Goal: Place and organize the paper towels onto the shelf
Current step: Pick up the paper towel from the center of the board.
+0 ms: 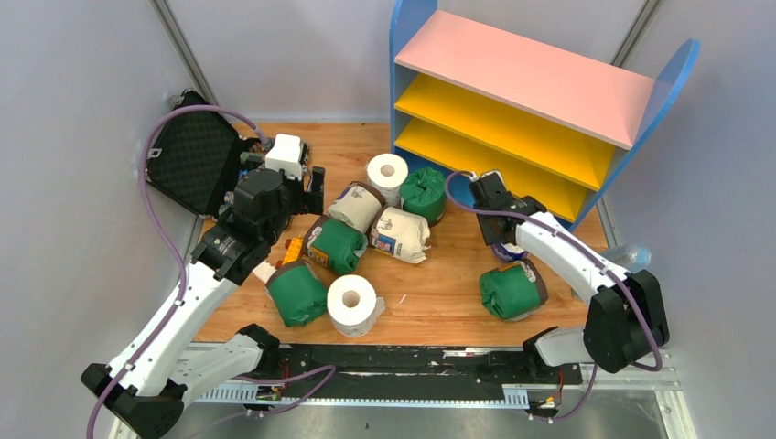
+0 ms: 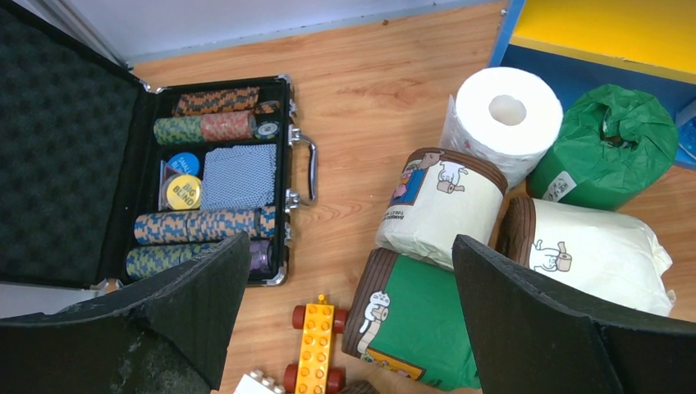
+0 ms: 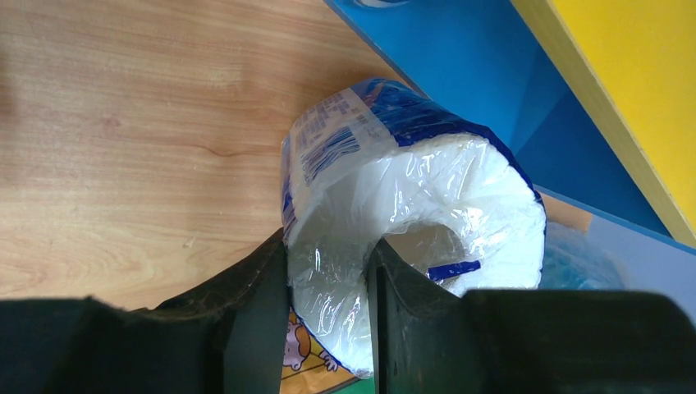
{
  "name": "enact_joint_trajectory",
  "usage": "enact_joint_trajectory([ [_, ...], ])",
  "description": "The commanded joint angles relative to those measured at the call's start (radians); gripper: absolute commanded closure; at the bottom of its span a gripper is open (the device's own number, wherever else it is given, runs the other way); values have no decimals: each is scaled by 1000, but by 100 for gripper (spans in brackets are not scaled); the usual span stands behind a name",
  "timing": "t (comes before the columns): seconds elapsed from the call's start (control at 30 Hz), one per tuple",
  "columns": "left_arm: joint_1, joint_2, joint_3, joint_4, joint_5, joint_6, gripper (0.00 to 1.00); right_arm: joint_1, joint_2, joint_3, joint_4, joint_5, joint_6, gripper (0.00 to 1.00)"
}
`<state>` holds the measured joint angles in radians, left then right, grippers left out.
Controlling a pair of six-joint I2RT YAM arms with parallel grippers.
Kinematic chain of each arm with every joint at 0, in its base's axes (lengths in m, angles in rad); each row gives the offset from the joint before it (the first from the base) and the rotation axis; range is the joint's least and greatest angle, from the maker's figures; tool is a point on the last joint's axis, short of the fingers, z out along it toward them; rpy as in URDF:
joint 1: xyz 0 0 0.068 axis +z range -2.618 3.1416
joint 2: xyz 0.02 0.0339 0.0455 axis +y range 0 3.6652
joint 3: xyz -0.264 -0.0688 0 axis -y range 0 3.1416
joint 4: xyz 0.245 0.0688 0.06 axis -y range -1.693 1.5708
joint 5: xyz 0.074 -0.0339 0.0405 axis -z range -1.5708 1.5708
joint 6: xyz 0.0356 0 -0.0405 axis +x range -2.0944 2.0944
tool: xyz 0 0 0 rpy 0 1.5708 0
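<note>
Several paper towel rolls lie on the wooden table: a bare white roll, a green roll, two cream rolls, a green roll with brown ends, and more at the front. The shelf stands at the back right. My left gripper is open and empty above the table; the green roll with brown ends lies just under its right finger. My right gripper is shut on a blue-and-white wrapped roll, one finger in its core, beside the shelf's blue base.
An open black case with poker chips lies at the back left. A yellow toy car sits by a white brick. A green roll lies under my right arm. A clear bottle is at the right edge.
</note>
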<state>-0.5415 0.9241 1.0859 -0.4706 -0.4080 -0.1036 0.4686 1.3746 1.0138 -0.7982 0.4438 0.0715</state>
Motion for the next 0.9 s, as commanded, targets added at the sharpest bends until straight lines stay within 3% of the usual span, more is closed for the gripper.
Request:
enact_joint_trajectory([
  [0.0, 5, -18, -4, 49, 12, -4, 0, -46, -14, -7, 125, -24, -38, 86],
  [0.6, 5, -17, -8, 50, 17, -1, 0, -131, 70, 47, 218, 73, -122, 86],
  [0.87, 5, -15, -9, 50, 21, -1, 0, -147, 53, 60, 237, 129, -134, 80],
])
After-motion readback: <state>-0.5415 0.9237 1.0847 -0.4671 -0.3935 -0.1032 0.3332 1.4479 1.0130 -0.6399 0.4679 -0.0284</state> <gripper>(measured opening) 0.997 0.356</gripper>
